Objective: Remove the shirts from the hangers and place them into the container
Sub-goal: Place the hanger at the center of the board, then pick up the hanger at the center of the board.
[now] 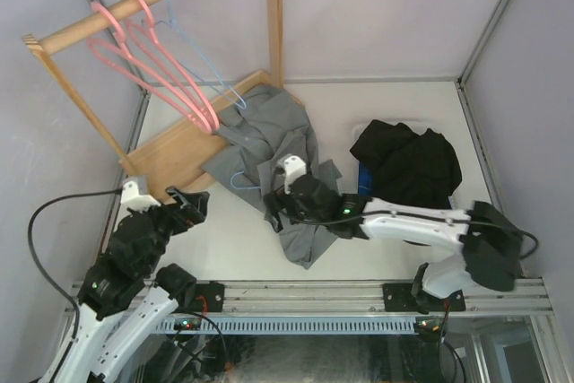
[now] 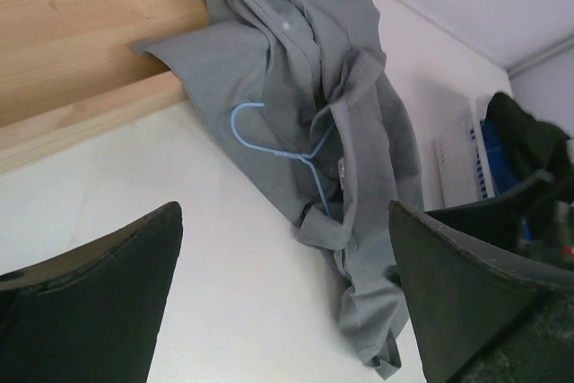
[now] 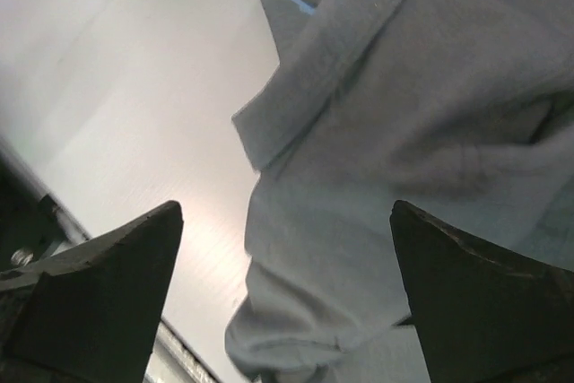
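White table (image 1: 233,239), grey shirt (image 1: 278,132) lying under right gripper (image 3: 285,213), jaws gaping, holding nothing; left gripper (image 2: 285,208) likewise. Next: freeing blue hanger (image 2: 278,151), probably.

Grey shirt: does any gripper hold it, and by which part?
Nothing is held: the right gripper is open over the grey shirt, the left gripper open and apart.

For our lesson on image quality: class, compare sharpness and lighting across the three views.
Top external: even light, sharp; the grey shirt casts only a soft shadow. Left wrist: light-blue wire hanger crisp, left gripper's fingers dark, little detail. Right wrist: shirt cloth soft-focused, table washed out by glare.
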You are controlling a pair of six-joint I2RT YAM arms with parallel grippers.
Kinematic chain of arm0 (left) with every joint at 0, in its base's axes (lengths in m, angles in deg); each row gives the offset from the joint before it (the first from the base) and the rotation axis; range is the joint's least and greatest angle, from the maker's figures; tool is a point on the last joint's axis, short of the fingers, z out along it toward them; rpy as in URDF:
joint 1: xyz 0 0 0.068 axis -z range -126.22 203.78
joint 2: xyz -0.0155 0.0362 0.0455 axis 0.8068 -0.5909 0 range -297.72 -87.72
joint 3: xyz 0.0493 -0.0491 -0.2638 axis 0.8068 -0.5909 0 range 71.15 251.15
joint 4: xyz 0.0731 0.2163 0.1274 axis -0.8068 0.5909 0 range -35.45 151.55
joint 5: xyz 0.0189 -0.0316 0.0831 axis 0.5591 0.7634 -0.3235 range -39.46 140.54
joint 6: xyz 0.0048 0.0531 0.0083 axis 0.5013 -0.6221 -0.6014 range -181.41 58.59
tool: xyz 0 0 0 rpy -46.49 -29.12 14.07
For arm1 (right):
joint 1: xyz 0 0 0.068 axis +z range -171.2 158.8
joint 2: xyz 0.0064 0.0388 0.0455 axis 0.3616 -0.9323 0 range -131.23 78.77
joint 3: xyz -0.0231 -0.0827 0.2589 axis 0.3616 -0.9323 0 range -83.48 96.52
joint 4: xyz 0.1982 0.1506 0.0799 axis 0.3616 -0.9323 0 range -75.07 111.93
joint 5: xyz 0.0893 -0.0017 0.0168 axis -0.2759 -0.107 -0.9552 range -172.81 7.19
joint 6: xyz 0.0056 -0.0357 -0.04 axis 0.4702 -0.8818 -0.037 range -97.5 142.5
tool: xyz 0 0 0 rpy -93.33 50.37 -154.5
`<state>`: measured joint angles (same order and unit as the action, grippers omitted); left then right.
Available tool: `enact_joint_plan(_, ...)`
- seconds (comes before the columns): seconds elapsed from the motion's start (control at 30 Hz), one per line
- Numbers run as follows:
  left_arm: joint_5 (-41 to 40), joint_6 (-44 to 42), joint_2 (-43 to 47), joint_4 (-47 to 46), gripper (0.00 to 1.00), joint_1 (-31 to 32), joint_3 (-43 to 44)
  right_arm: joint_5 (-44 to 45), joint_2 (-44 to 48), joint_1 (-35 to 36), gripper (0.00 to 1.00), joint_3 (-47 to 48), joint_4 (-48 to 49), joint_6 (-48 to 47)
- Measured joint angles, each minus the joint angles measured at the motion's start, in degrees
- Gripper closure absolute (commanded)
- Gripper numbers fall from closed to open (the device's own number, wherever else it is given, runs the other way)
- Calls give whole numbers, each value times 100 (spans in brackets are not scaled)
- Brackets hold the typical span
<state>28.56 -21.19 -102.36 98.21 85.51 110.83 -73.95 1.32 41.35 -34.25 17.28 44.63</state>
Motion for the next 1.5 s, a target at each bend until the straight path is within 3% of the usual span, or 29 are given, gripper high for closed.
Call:
enact_joint_plan(0.23, -713, 236, 780, 498, 0, 0, 9, 1215, -2144, 350, 0, 1639, -776, 205)
enact_joint_plan(0.47, -1093, 269, 925, 861, 0, 0, 17, 2131, -3270, 428, 4, 2258, -1742, 636)
enact_joint_plan(0.67, -1143, 269, 925, 960, 0, 0, 15, 2343, -3392, 369, 63, 2155, -1860, 879)
enact_joint_plan(0.7, -1143, 269, 922, 960, 0, 0, 15, 2304, -3351, 356, 74, 2041, -1718, 918)
enact_joint_plan(0.73, -1143, 269, 920, 960, 0, 0, 15, 2253, -3274, 354, 98, 1899, -1585, 933)
enact_joint_plan(0.77, -1143, 269, 914, 960, 0, 0, 15, 2212, -3171, 354, 100, 1744, -1480, 922)
enact_joint_plan(0.97, -1084, 247, 798, 925, 0, 0, 15, 1893, -2085, 361, 100, 636, -811, 702)
enact_joint_plan(1.1, -796, 157, 752, 678, 0, 0, 4, 1119, -1047, 286, 100, -28, -33, 393)
enact_joint_plan(1.27, 341, -136, 741, -203, 0, 0, -254, -568, -192, -68, 100, -348, 664, 315)
enact_joint_plan(1.5, 1932, -295, 330, -1604, 2, 0, -715, -2190, -46, -295, 100, -374, 1060, 461)
